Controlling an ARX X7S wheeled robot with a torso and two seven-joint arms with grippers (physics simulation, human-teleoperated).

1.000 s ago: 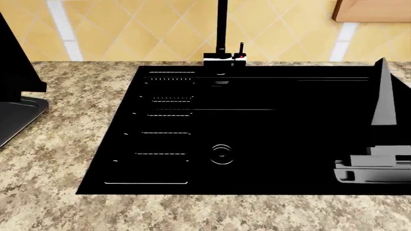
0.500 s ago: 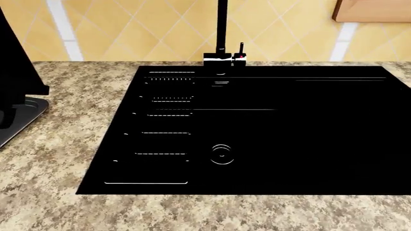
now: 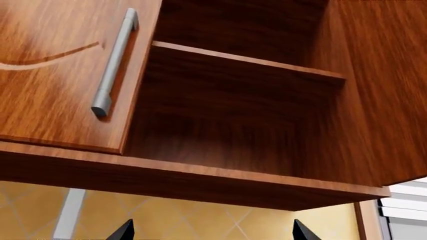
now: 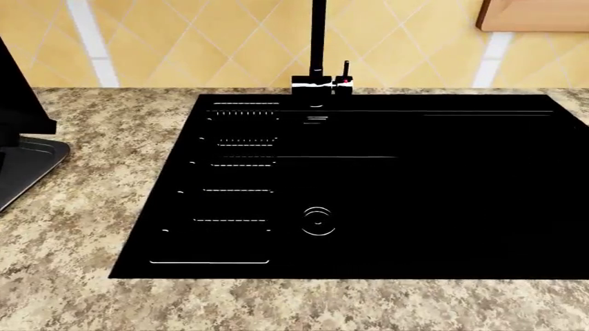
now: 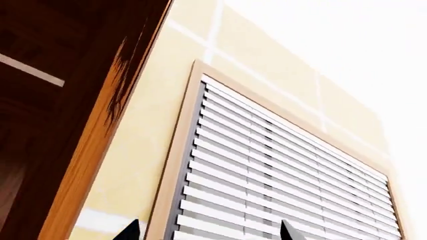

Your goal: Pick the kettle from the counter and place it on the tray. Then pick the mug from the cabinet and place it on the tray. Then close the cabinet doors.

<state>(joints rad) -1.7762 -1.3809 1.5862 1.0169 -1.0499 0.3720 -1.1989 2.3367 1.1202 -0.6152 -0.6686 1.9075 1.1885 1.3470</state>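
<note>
Since one second ago, the grey-and-black right arm has left the head view's right edge. Speckled granite counter [image 4: 83, 227] surrounds a glossy black inset sink [image 4: 387, 186]; the dark-grey rimmed tray [image 4: 27, 165] lies at far left. Both grippers show spread tips, gripping nothing. The wood-grain cabinet [image 3: 240, 125] stands open, visible shelves bare.

One sink [image 4: 387, 186], one faucet [image 4: 318, 48], one tray [image 4: 27, 169], one cabinet handle [image 3: 115, 62], perhaps one shelf [image 3: 247, 62], one window blind [image 5: 280, 180].
</note>
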